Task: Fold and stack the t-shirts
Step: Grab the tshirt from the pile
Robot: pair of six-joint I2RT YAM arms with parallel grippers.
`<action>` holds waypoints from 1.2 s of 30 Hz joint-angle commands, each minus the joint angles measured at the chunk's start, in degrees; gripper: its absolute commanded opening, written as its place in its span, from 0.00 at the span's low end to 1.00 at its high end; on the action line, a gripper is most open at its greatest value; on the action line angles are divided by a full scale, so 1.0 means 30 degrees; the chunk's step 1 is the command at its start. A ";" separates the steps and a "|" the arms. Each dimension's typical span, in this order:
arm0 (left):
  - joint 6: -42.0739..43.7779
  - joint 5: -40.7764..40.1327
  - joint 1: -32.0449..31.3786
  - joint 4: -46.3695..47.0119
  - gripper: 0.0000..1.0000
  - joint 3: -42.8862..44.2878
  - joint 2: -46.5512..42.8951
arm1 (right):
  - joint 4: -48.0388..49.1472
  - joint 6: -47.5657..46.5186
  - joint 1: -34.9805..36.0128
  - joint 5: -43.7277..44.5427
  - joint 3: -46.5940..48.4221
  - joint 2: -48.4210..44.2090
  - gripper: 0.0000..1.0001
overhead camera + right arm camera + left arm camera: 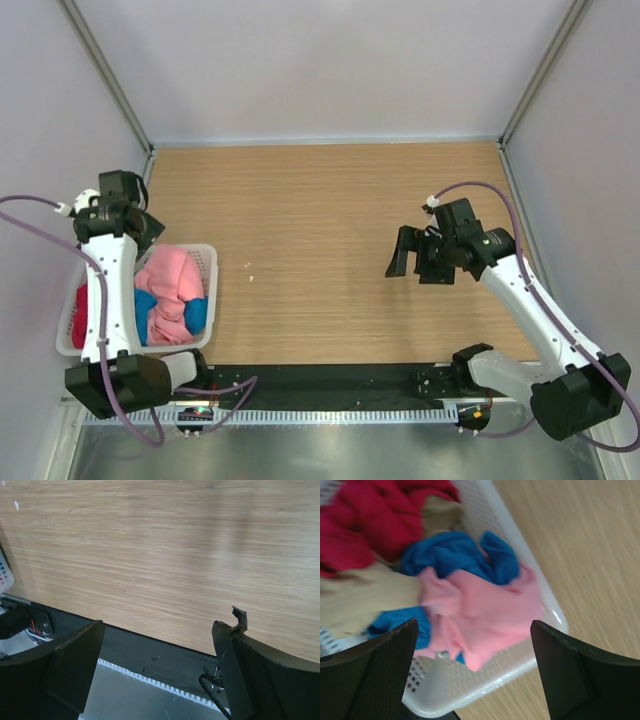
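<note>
From overhead: noted left gripper [148,226] poised above far corner of white mesh basket [210,262], jaws spread, holding nothing. Found t-shirts all bundled inside basket: pink t-shirt [170,278] on top, blue t-shirt [196,313] under it, red t-shirt [79,303] against left wall. Logged right gripper [418,258] well apart over bare table [300,190], jaws likewise spread and empty. Plenty of open wood between the two for laying cloth flat; side walls close on both flanks.

Through left wrist camera: looking down on pink folds lying against basket rim, beige t-shirt [365,597] tangled beside blue. Likely trouble: pinching two layers at once and dragging neighbours out, or snagging mesh and shifting the light basket.

Through right wrist camera: only wood grain and dark front strip [150,655] below open fingers. Risk of cloth sliding over that near edge if spread too close to it.
</note>
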 commanded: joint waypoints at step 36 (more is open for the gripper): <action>0.5349 -0.5071 0.7162 0.4715 0.55 -0.4402 -0.0492 | -0.0853 -0.2432 0.4664 0.0403 0.3998 0.3305 0.97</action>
